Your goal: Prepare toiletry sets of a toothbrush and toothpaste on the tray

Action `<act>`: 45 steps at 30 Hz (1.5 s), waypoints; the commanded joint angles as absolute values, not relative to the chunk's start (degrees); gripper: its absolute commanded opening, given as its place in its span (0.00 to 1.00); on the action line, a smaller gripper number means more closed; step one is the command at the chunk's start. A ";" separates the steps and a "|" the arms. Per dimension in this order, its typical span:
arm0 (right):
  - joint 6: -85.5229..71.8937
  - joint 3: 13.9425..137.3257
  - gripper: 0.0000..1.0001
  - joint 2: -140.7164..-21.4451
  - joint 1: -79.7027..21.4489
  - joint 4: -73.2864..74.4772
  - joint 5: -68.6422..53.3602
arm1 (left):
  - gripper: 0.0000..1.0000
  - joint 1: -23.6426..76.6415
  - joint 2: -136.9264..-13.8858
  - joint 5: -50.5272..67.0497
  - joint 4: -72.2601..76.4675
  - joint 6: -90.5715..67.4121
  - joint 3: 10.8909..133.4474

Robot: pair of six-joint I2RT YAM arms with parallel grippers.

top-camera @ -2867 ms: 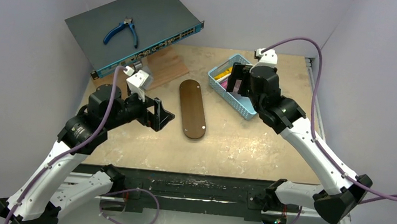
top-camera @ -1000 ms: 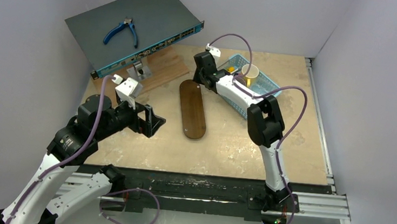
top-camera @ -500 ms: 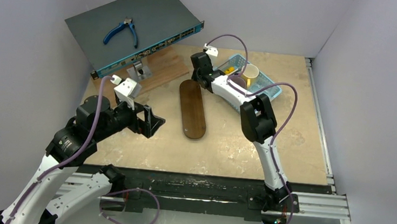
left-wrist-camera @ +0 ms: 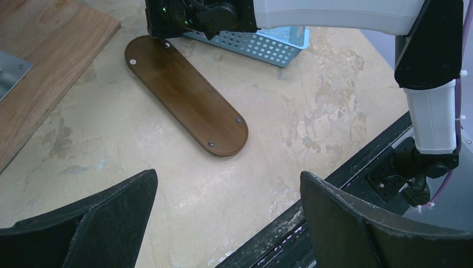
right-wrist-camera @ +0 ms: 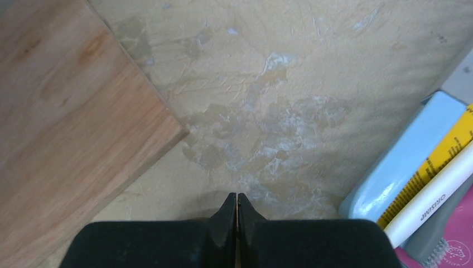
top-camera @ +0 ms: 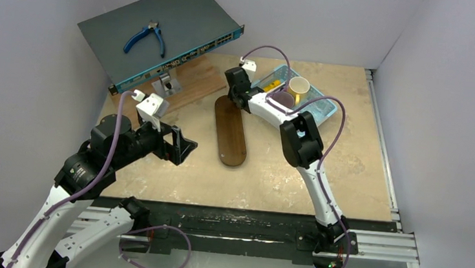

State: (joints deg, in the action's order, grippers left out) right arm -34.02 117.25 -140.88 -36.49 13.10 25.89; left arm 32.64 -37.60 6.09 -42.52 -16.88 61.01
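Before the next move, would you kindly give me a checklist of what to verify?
1. Tray free for a set: ok, nothing lies on it.
2. Right pincer carrying an item: not ok, it is shut and empty.
3. Left pincer open: ok, it holds nothing.
4. Supplies in the basket: ok, a yellow toothpaste and a white toothbrush lie there.
5. Pincers apart from each other: ok.

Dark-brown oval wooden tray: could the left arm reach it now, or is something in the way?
Probably yes. The open left end effector faces the dark-brown oval wooden tray across bare table. The shut right end effector sits at the tray's far end, so the near end looks free.
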 commanded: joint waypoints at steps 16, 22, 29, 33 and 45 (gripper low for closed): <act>-25.66 118.80 0.00 -139.11 -38.50 13.74 15.86 | 0.99 32.69 -37.53 5.50 -40.78 -15.82 60.85; -22.80 115.12 0.00 -136.31 -39.67 12.62 13.65 | 0.99 32.64 -37.40 4.90 -40.85 -15.80 60.82; -19.47 110.54 0.00 -132.98 -41.26 11.19 10.00 | 0.98 32.67 -37.20 3.49 -41.07 -15.82 60.76; -18.02 107.86 0.00 -131.35 -41.95 10.28 6.05 | 0.98 32.70 -37.22 2.99 -41.15 -15.82 60.74; -15.00 99.08 0.00 -123.66 -43.74 6.17 5.24 | 0.98 32.65 -37.13 2.16 -41.29 -15.69 60.73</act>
State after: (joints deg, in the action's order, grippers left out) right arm -16.58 102.45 -130.63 -43.46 10.66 3.70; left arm 32.64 -37.58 2.90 -42.52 -16.78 60.99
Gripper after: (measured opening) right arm 0.001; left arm 0.985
